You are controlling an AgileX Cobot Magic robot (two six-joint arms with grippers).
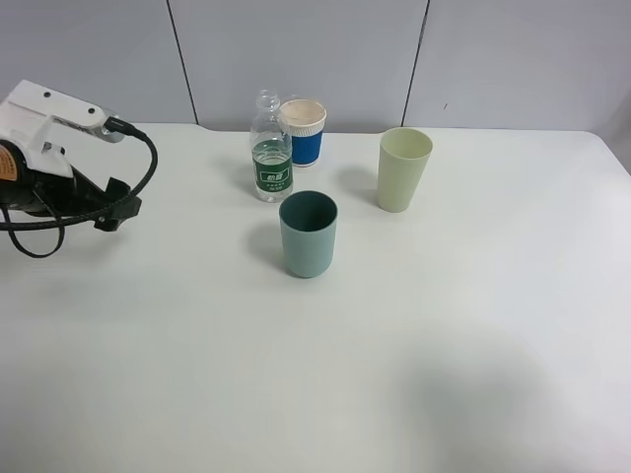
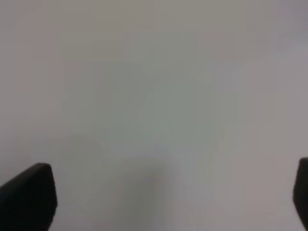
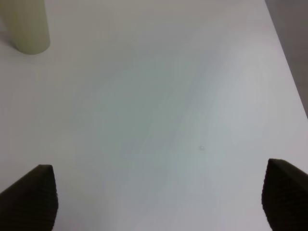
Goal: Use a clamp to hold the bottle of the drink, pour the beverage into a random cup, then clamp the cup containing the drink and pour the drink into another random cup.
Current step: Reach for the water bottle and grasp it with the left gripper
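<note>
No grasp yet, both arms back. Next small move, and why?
Probably bring the left gripper across toward the bottle, level with its label. Its jaws stand wide open and empty over bare table. The bottle stands upright and untouched, close to the blue-sleeved paper cup, so approach from the free side.

You are looking at a flat, plain white table and pale grey wall panels with dark seams. The short, straight-sided plastic cup is showing teal blue-green outside and a darker teal inside. The tall tapered plastic cup is showing pale yellow-green. The small clear plastic bottle is wearing a dark green label with white lettering. The white paper cup is wearing a blue sleeve. The bulky left robot arm is showing black beneath a white-grey bracket.
</note>
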